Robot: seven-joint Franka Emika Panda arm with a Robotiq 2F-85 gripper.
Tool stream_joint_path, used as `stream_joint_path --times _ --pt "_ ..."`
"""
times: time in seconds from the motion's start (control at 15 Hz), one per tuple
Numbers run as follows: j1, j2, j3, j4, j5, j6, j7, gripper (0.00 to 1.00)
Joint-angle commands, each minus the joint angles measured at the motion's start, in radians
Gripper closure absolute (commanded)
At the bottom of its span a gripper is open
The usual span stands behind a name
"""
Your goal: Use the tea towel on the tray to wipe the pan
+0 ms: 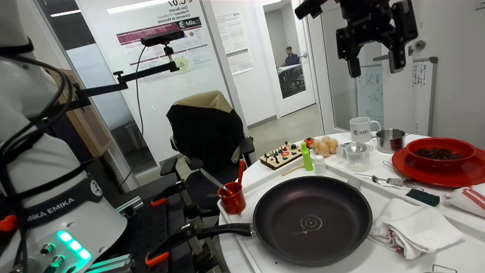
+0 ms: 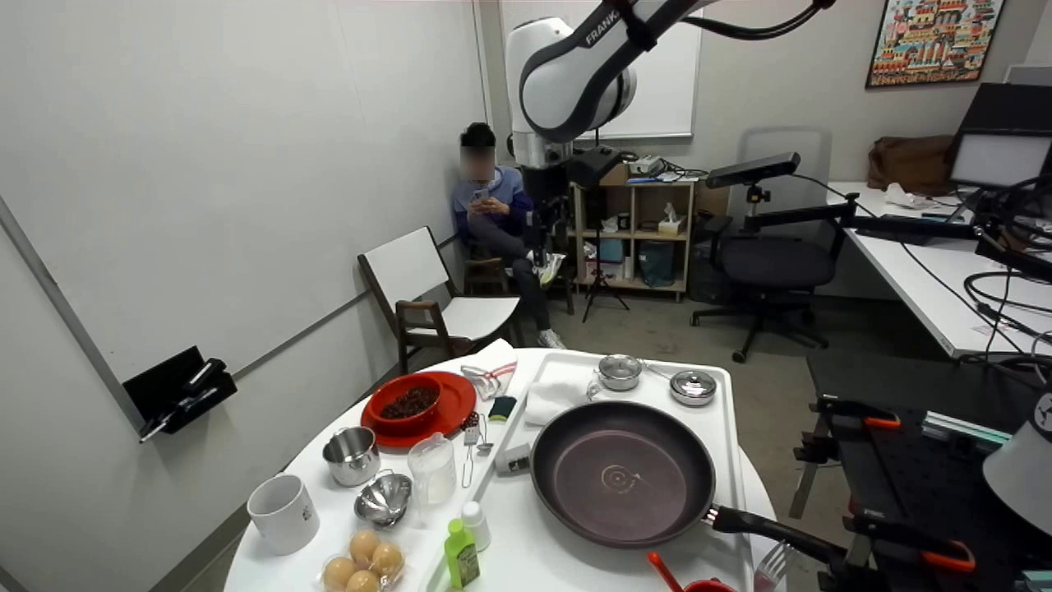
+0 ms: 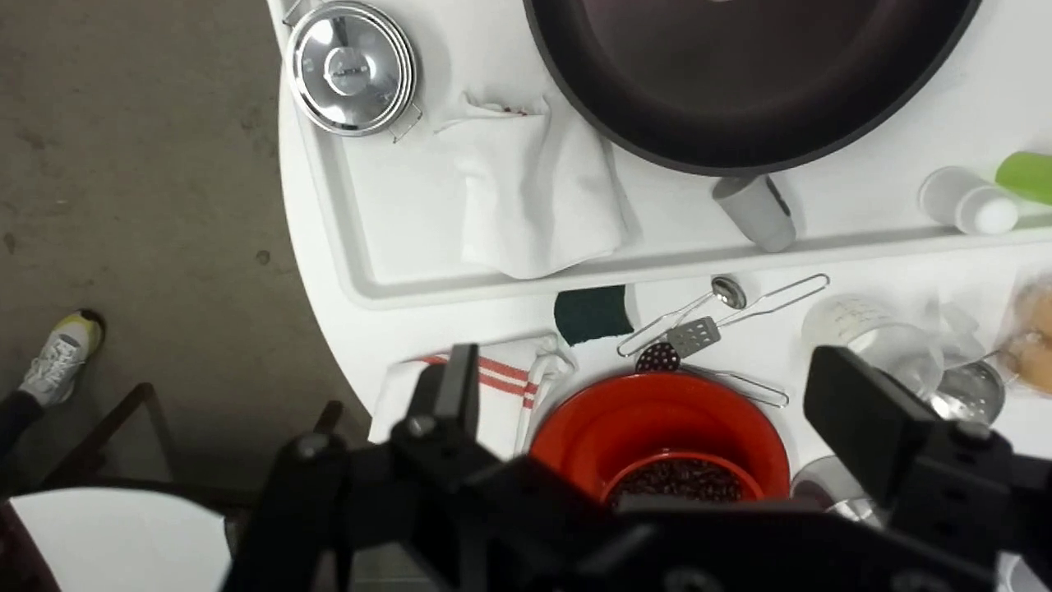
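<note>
The white tea towel lies folded and crumpled on the tray in both exterior views [image 1: 416, 227] [image 2: 549, 401] and in the wrist view [image 3: 538, 193]. The black pan rests on the white tray [image 2: 514, 547], beside the towel, in both exterior views [image 1: 310, 220] [image 2: 625, 485]; part of it shows in the wrist view [image 3: 740, 74]. Its handle reaches over the tray's edge. My gripper is open and empty, high above the table, in an exterior view [image 1: 376, 68]. In the wrist view its fingers [image 3: 645, 382] are wide apart, with the red plate far below between them.
A red plate [image 1: 405, 170] carries a red bowl of dark beans. A red-striped towel [image 3: 503, 382], a dark green sponge [image 3: 593, 313] and metal utensils lie beside the tray. Small lidded pots [image 2: 619, 372], a green bottle [image 2: 461, 555] and a red cup [image 1: 233, 201] stand around the pan.
</note>
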Motion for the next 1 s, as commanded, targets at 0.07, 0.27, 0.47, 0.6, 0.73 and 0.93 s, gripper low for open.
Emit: stream_joint_path --times 0.07,0.27,0.47,0.6,0.73,0.93 --pt "-0.046 0.148 0.004 0.098 -0.005 0.022 -0.088 0.0" --pt "-0.078 0.233 0.012 0.155 -0.008 0.025 -0.155 0.0" --pt "-0.083 0.308 0.001 0.203 -0.034 0.071 -0.166 0.0" --pt "-0.076 0.347 -0.009 0.225 -0.055 0.097 -0.147 0.0" --pt "-0.06 0.356 -0.023 0.234 -0.071 0.113 -0.108 0.0" --pt "-0.08 0.343 -0.003 0.206 -0.053 0.11 -0.13 0.0"
